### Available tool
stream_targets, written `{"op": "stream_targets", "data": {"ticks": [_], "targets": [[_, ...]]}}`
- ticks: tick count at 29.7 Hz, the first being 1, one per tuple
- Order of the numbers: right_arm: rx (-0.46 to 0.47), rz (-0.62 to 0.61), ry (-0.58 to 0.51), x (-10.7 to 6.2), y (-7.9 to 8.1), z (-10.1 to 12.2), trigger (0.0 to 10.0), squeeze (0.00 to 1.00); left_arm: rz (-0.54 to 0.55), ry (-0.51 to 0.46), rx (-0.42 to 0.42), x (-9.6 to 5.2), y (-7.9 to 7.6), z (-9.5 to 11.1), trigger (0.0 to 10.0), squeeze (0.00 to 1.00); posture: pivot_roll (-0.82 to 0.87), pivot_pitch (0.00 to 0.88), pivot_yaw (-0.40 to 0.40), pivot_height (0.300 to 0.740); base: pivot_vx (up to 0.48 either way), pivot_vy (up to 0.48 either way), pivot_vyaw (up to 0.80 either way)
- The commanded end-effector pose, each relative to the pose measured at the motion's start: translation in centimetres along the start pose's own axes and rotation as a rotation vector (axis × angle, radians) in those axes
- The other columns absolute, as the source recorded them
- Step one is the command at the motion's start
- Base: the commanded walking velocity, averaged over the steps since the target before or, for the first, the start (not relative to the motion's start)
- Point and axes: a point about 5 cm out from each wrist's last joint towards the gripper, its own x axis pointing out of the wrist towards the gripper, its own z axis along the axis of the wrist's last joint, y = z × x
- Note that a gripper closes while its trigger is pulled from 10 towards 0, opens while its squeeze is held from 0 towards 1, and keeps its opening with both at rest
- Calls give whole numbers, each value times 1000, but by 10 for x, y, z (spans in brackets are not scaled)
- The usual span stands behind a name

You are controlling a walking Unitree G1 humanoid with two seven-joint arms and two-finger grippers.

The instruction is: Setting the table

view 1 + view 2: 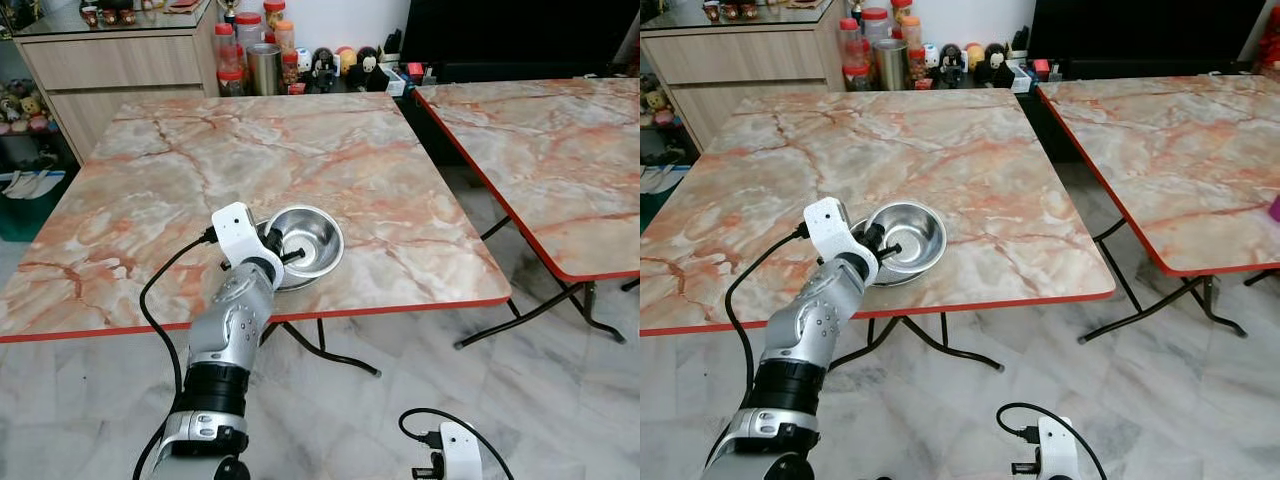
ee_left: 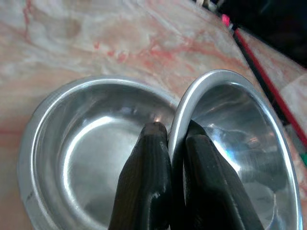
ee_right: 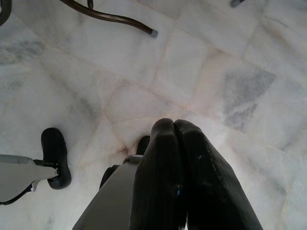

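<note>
The right gripper hangs closed above the floor, while the left gripper pinches the upper bowl's rim — 2 bowls stacked near the table edge — likely lifting next.

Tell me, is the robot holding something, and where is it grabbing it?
Yes. The left gripper pinches the rim of the upper steel bowl, one finger inside, one outside. That bowl sits tilted in a second steel bowl. The right gripper holds nothing.

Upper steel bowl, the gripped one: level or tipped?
Tipped. The upper steel bowl, pinched at its rim by the left gripper, leans over the lower steel bowl.
</note>
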Motion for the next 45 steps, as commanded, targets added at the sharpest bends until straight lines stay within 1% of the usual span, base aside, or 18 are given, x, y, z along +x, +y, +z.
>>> {"op": "stream_targets", "data": {"ticks": [1,2,3,4,6,7,9,12,13,15,24,30,34,35,37,41,45], "targets": [[-3,2,11,0,0,-2,10000,0,-13,-63,-22,2,-8,12,10000,0,3,61,-5,740,0,0,0],[-1,1,11,0,0,-2,10000,0,-26,-102,-8,1,-9,17,10000,0,3,61,-5,740,0,0,0],[-2,1,11,0,0,-2,10000,0,-26,-137,24,1,-10,21,10000,0,3,61,-6,740,0,0,0],[-3,1,11,0,0,-2,10000,0,-24,-152,41,0,-10,23,10000,0,3,61,-6,740,0,0,0],[-40,-13,-10,0,-1,0,10000,0,-21,-189,96,-1,-10,28,10000,0,5,60,-7,740,0,0,0],[-37,-26,-16,0,-3,1,10000,0,-13,-204,124,-1,-10,30,10000,0,7,62,-7,740,0,0,0],[-49,-6,-7,0,-2,1,10000,0,-6,-205,109,0,-8,32,10000,0,7,62,-7,740,0,0,638],[-48,14,-3,0,1,0,10000,0,3,-211,111,0,-5,32,10000,0,7,61,-10,740,0,0,454],[-22,5,3,0,1,-1,10000,0,7,-215,112,0,-4,31,10000,0,6,62,-9,740,0,0,0],[-22,4,2,0,1,-1,10000,0,8,-219,114,0,-3,32,10000,0,6,62,-9,740,0,0,0],[-48,1,-3,0,0,0,10000,0,0,-236,117,1,-4,34,10000,0,4,64,-10,740,0,0,0],[-17,-3,-1,0,-1,-1,10000,0,-3,-241,114,1,-4,34,10000,0,4,63,-10,740,0,0,0],[-32,0,0,0,-1,-1,10000,0,-5,-246,113,1,-4,35,10000,0,5,62,-11,740,247,0,0],[-56,8,-5,0,0,0,10000,0,-6,-246,113,1,-4,35,10000,0,3,63,-9,740,251,0,0],[-62,11,-8,0,1,0,10000,0,-6,-247,113,1,-4,35,10000,0,4,63,-10,740,255,0,0],[-21,5,-5,0,1,0,10000,0,-5,-247,112,1,-3,35,10000,0,4,63,-10,740,262,0,0],[-28,3,-3,0,0,-1,10000,0,-5,-249,111,1,-3,36,10000,0,3,61,-9,740,266,0,0]]}}
